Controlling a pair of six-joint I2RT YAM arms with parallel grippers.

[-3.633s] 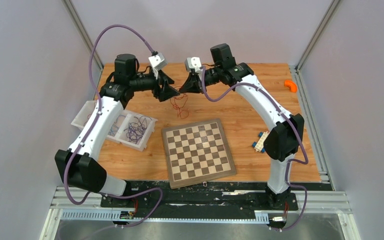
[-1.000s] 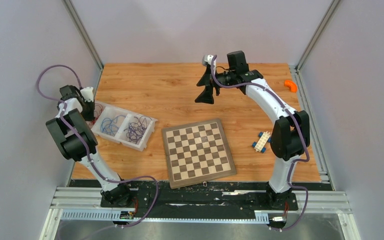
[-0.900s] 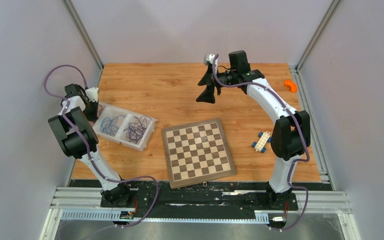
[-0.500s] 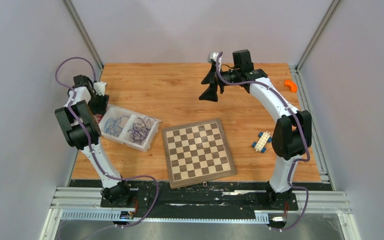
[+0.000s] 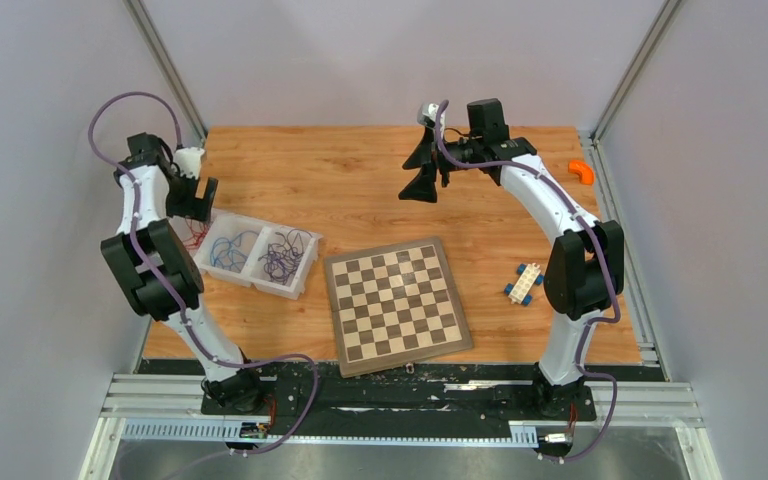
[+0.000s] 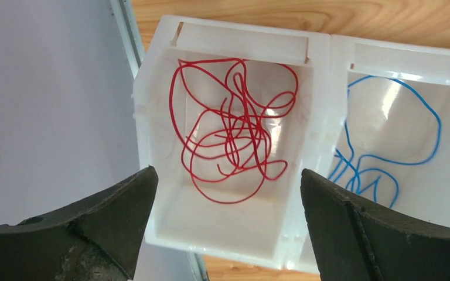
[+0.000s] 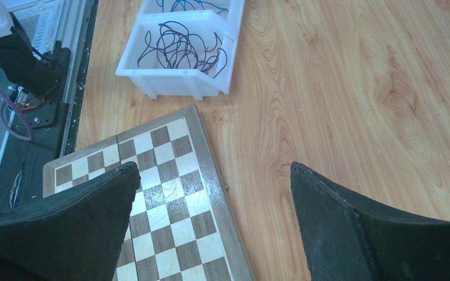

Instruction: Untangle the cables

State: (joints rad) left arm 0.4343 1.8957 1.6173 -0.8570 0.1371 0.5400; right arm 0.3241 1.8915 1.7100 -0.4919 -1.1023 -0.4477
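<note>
Left gripper [image 6: 225, 181], fingers [image 6: 94, 228] wide, hovers over red cables [image 6: 234, 134] coiled in the end bin [image 6: 240, 41], nine o'clock of the chessboard [image 5: 397, 305]. Blue cables [image 6: 387, 146] and dark purple cables [image 7: 181, 47] lie alongside, apparently colour-sorted. Right gripper [image 7: 214, 170], equally wide, idles at twelve o'clock.

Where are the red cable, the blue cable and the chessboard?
red cable [image 6: 234, 133], left wrist view, middle of its tangle
blue cable [image 6: 358, 174], left wrist view, its lower loops
chessboard [image 5: 397, 305], top view, centre squares
</note>
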